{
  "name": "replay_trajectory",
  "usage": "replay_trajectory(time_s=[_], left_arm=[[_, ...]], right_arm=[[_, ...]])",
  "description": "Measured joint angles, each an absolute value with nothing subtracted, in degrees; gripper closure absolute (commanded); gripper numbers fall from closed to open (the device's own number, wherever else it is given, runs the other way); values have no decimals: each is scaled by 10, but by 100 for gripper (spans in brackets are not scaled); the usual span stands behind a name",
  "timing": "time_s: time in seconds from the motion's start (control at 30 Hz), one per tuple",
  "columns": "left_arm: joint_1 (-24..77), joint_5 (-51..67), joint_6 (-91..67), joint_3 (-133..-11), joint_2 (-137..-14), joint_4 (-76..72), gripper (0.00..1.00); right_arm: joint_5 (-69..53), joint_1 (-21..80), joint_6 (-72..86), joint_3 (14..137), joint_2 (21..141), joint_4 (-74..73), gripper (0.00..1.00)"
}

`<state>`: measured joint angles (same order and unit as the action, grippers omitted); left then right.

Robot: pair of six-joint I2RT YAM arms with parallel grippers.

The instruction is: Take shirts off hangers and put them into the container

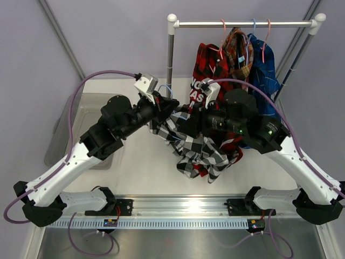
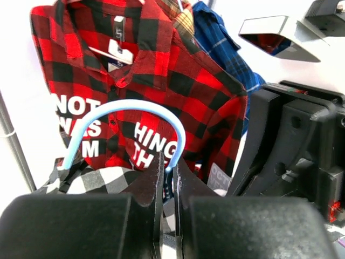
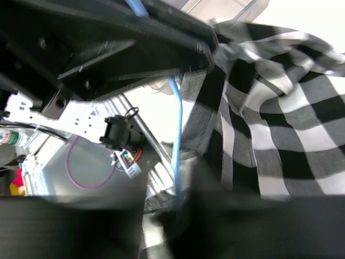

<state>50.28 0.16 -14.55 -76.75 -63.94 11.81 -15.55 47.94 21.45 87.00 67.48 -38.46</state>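
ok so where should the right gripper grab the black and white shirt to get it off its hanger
The black and white shirt droops in a bunch below the blue hanger, whose hook the left gripper pinches. Probably pinch a hanging fold just under the wire, coming from the right.

Top view overhead, far; 2 wrist views close, sharing black-white shirt (image 3: pixel 280 124).

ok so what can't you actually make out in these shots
- right end effector: right wrist view, dark blur near the lens; open or shut unclear
- smoky-grey translucent plastic bin: top view, left arm covers much of it
- brown-red-yellow tartan shirt: top view, lower part hidden between red-and-black check shirt and blue lined shirt
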Motion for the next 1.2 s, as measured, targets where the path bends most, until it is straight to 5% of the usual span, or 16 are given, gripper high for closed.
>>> replay_trajectory(time_s=[0.07, 0.13, 0.37, 0.6, 0.73, 0.87, 0.97, 1.07, 1.2], left_arm=[[505, -25, -143, -781, -640, 143, 100], [505, -56, -137, -811, -647, 180, 100], [505, -127, -109, -927, -672, 260, 100], [505, -140, -94, -961, -675, 293, 100], [505, -143, -90, -964, -677, 307, 100], [505, -149, -86, -964, -677, 313, 100], [505, -154, -80, -964, -677, 316, 100], [505, -162, -74, -968, -677, 325, 100], [506, -187, -73, -978, -679, 334, 100]], right_arm=[[-141, 482, 209, 883, 672, -397, 21], [-128, 484, 205, 886, 660, -405, 13], [-90, 486, 192, 828, 535, -466, 11], [-44, 488, 184, 771, 466, -505, 20], [-20, 488, 179, 753, 468, -514, 32], [1, 488, 175, 735, 467, -521, 63], [13, 488, 180, 721, 460, -525, 74], [25, 488, 181, 718, 452, -532, 100], [44, 488, 192, 717, 432, -536, 100]])
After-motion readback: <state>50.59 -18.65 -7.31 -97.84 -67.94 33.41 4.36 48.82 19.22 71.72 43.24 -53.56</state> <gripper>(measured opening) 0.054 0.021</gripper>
